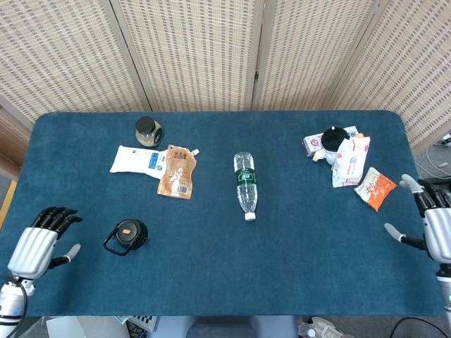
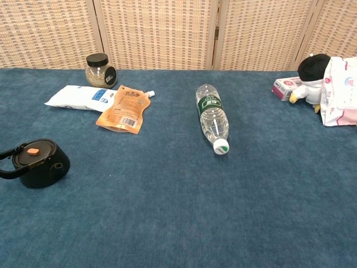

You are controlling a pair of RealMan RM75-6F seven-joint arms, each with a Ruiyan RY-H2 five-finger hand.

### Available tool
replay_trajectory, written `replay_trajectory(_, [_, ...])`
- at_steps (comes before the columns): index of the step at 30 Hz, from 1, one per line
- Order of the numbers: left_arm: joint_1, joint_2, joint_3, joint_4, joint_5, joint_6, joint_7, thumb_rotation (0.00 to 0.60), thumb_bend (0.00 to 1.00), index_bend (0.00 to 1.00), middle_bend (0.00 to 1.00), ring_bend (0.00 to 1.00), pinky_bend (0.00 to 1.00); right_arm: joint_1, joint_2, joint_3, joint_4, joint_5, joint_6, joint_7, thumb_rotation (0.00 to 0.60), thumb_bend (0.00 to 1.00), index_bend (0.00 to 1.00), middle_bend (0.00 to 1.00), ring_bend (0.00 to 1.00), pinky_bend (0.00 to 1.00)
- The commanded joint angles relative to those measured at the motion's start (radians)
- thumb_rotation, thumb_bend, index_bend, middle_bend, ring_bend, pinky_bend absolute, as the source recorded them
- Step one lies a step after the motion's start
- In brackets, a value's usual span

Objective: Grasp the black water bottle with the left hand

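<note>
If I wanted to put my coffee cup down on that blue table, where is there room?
The widest bare patch is the near half of the table, between the black water bottle and the right hand. Another lies between the clear bottle and the plush toy. It is crowded at far left, around the jar, white packet and orange pouch.

A blue cloth covers the table (image 1: pixel 211 267). At the far left stands a small glass jar (image 1: pixel 148 131) with a dark lid; just nearer lies a white packet (image 1: pixel 136 160), its right end touching an orange pouch (image 1: pixel 177 172). A clear plastic bottle (image 1: pixel 244 185) lies in the middle, cap toward the near side. At the far right sit a black-and-white plush toy (image 1: pixel 332 141), a small box (image 1: pixel 313 144), a pink-and-white pack (image 1: pixel 350 161) and an orange snack bag (image 1: pixel 374 189).
</note>
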Motion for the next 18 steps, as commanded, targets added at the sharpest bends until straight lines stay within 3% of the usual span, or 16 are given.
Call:
replay_trajectory(1, [-0.032, 0.011, 0.009, 0.000, 0.034, -0.025, -0.012, 0.600, 0.22, 0.35, 0.29, 0.21, 0.13, 0.003, 0.009, 0.002, -0.012, 0.008, -0.011, -0.008, 0.600, 0.17, 0.10, 0.24, 0.14, 0.20])
replay_trajectory(5, [-0.062, 0.023, 0.017, -0.019, 0.052, -0.063, 0.000, 0.599, 0.21, 0.36, 0.30, 0.21, 0.13, 0.009, 0.019, -0.001, -0.025, 0.012, -0.031, -0.009, 0.600, 0.17, 0.10, 0.24, 0.14, 0.20])
replay_trajectory(7, [-0.076, 0.033, 0.022, -0.036, 0.053, -0.086, 0.006, 0.562, 0.20, 0.36, 0.30, 0.21, 0.13, 0.012, 0.022, -0.001, -0.028, 0.013, -0.036, -0.011, 0.600, 0.17, 0.10, 0.24, 0.14, 0.20])
replay_trajectory(10, [-0.095, 0.048, 0.027, -0.066, 0.051, -0.120, 0.009, 0.418, 0.19, 0.38, 0.31, 0.21, 0.13, 0.014, 0.024, -0.002, -0.030, 0.013, -0.040, -0.009, 0.600, 0.17, 0.10, 0.24, 0.14, 0.20])
replay_trajectory(12, [-0.106, 0.053, 0.030, -0.088, 0.052, -0.134, 0.003, 0.292, 0.18, 0.38, 0.33, 0.23, 0.13, 0.015, 0.025, -0.003, -0.031, 0.014, -0.043, -0.011, 0.600, 0.17, 0.10, 0.24, 0.14, 0.20])
replay_trajectory(14, [-0.114, 0.052, 0.034, -0.105, 0.055, -0.144, -0.004, 0.239, 0.17, 0.38, 0.34, 0.24, 0.13, 0.015, 0.023, -0.004, -0.029, 0.015, -0.046, -0.013, 0.600, 0.17, 0.10, 0.24, 0.14, 0.20])
replay_trajectory(18, [-0.135, 0.039, 0.049, -0.119, 0.071, -0.178, 0.013, 0.193, 0.17, 0.39, 0.34, 0.24, 0.11, 0.016, 0.023, -0.005, -0.026, 0.018, -0.050, -0.011, 0.600, 0.17, 0.10, 0.24, 0.14, 0.20])
